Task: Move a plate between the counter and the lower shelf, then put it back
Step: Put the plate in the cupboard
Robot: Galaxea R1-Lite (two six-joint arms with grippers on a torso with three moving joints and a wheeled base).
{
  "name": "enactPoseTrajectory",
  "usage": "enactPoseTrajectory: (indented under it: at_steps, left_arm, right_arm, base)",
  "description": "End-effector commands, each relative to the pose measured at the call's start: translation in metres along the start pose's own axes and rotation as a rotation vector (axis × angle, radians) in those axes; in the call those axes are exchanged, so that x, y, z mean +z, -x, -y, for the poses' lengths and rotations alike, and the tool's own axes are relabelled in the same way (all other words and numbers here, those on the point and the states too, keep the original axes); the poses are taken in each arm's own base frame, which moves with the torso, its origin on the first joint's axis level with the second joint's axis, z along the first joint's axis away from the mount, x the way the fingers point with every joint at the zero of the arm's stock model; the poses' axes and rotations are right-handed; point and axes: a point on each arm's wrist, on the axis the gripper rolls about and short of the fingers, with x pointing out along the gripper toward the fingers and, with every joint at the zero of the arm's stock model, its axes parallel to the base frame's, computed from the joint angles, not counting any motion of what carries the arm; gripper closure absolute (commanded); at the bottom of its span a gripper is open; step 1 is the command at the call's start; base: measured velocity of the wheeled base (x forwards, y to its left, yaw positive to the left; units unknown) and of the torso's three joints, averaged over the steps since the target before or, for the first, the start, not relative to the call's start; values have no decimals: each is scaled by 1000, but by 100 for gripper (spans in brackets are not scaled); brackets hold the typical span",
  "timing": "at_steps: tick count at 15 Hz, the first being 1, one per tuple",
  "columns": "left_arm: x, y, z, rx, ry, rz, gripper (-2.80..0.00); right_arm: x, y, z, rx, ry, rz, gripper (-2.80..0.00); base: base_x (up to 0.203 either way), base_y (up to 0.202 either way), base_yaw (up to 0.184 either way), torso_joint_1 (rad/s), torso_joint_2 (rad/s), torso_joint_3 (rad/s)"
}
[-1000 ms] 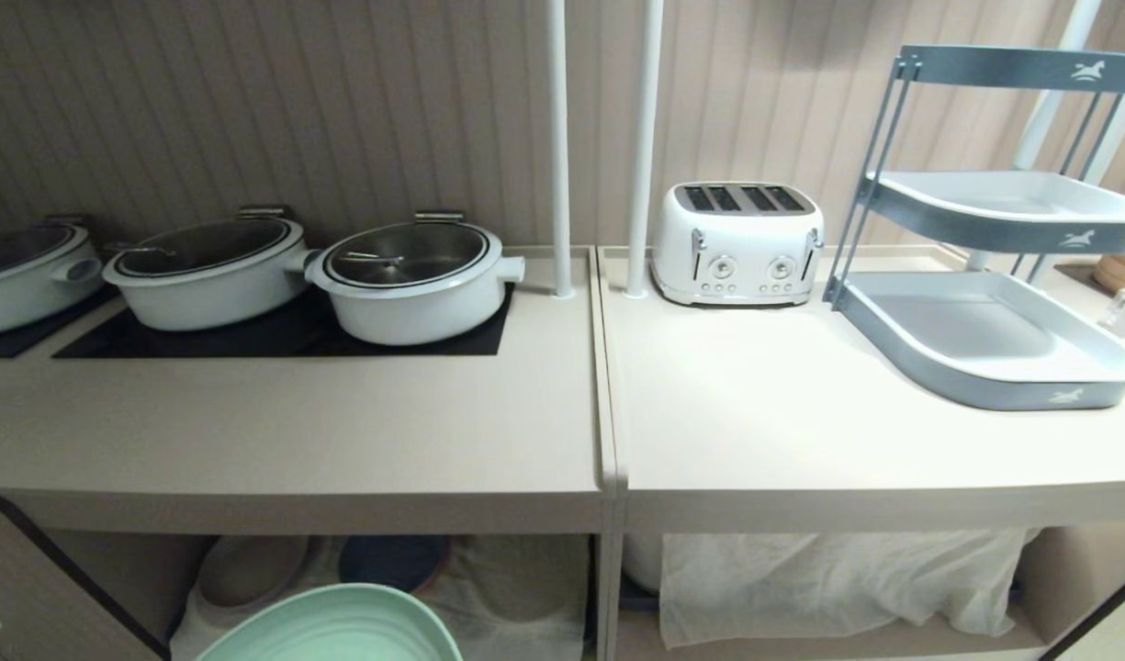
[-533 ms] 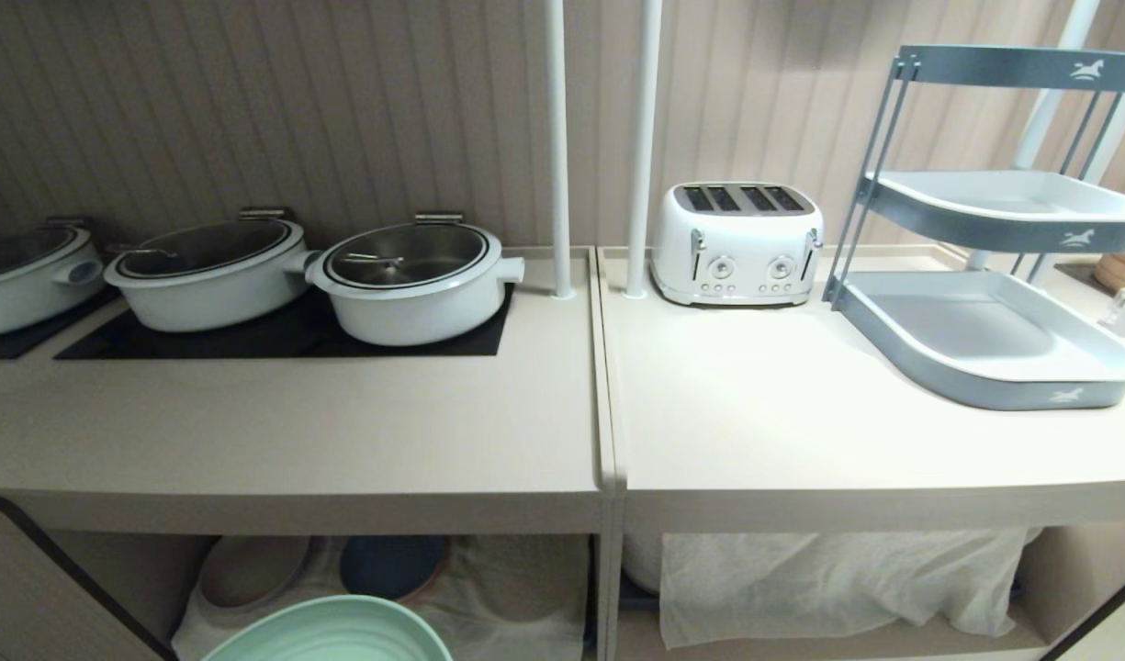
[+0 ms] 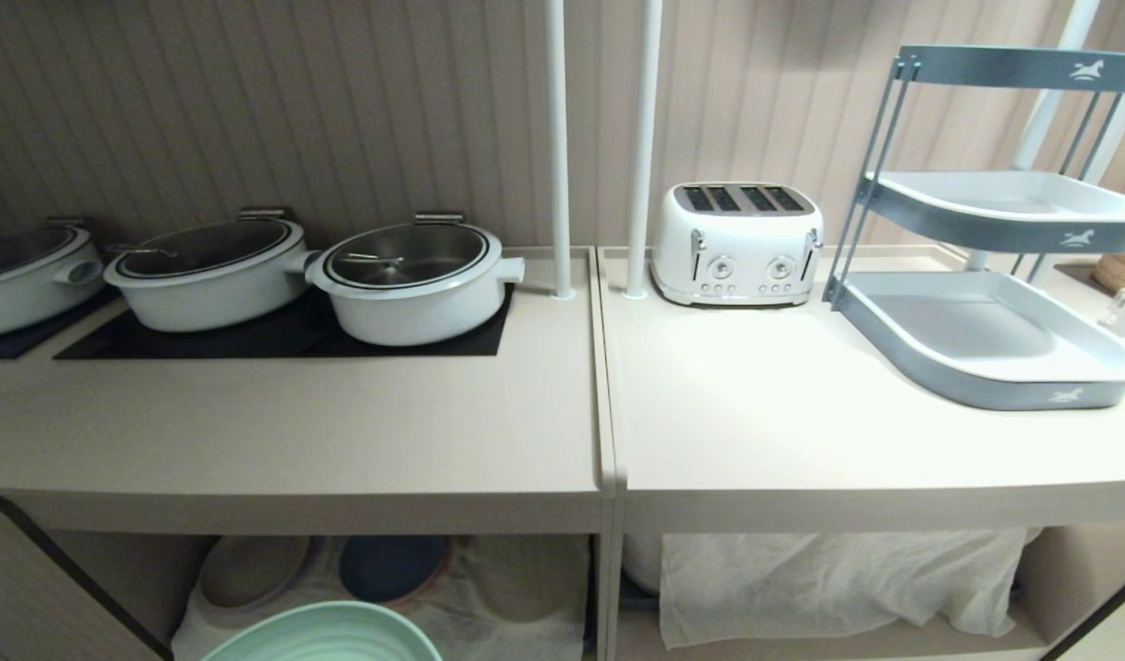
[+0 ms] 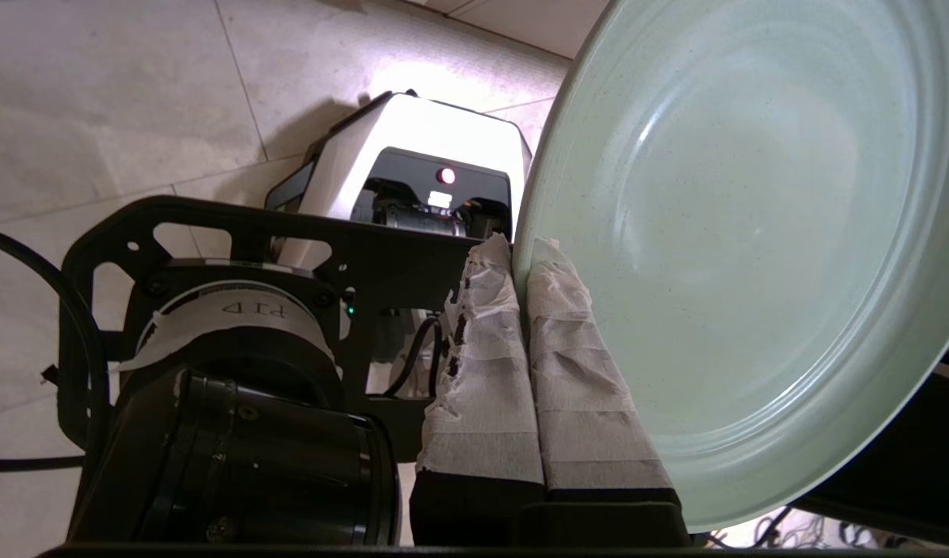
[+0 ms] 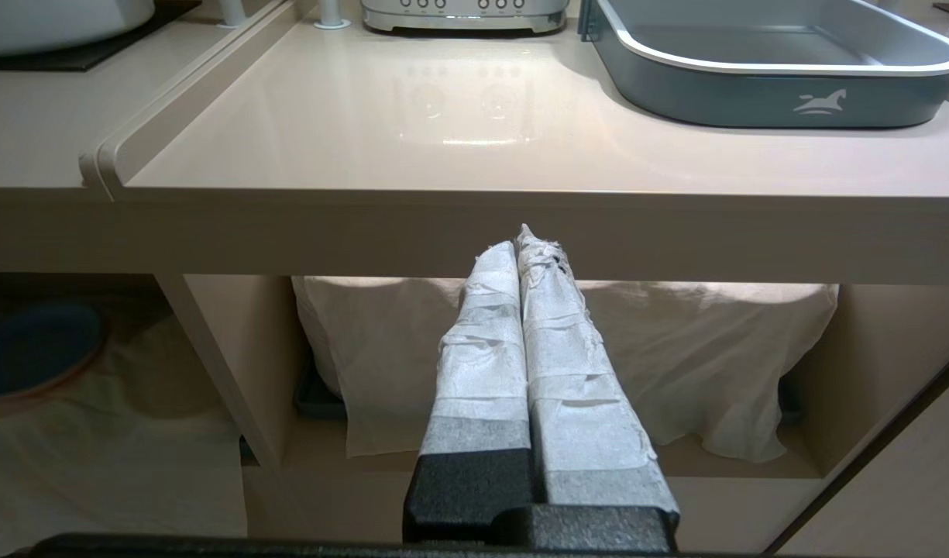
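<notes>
Since a second ago the plate [image 3: 323, 633] has sunk lower at the head view's bottom edge; less of it shows. It sits in front of the lower shelf [image 3: 525, 588], below the worktop [image 3: 296, 431]. Left hand [image 4: 520, 252] clamped on the plate's rim, taped fingers [image 4: 482, 372] either side. Right hand [image 5: 524, 240] closed, empty, before the neighbouring bay. Tape on the arm reads "PID", upside down.

Shiny speckled plate [image 4: 753, 232]; glossy toaster [image 3: 736, 241]; gauzy cloth [image 3: 838, 574].
</notes>
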Motion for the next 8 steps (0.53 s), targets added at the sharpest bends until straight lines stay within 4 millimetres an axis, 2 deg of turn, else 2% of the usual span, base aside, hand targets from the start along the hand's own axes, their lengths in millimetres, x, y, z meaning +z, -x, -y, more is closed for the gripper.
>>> enactPoseTrajectory:
  at_steps: [1, 8]
  left_arm:
    - [-1, 1, 0, -1, 0, 0, 0]
    - [-1, 1, 0, -5, -5, -3, 0]
  right_arm:
    - [0, 0, 0, 0, 0, 0, 0]
    - [0, 0, 0, 0, 0, 0, 0]
  base:
    - [0, 0, 0, 0, 0, 0]
    - [0, 0, 0, 0, 0, 0]
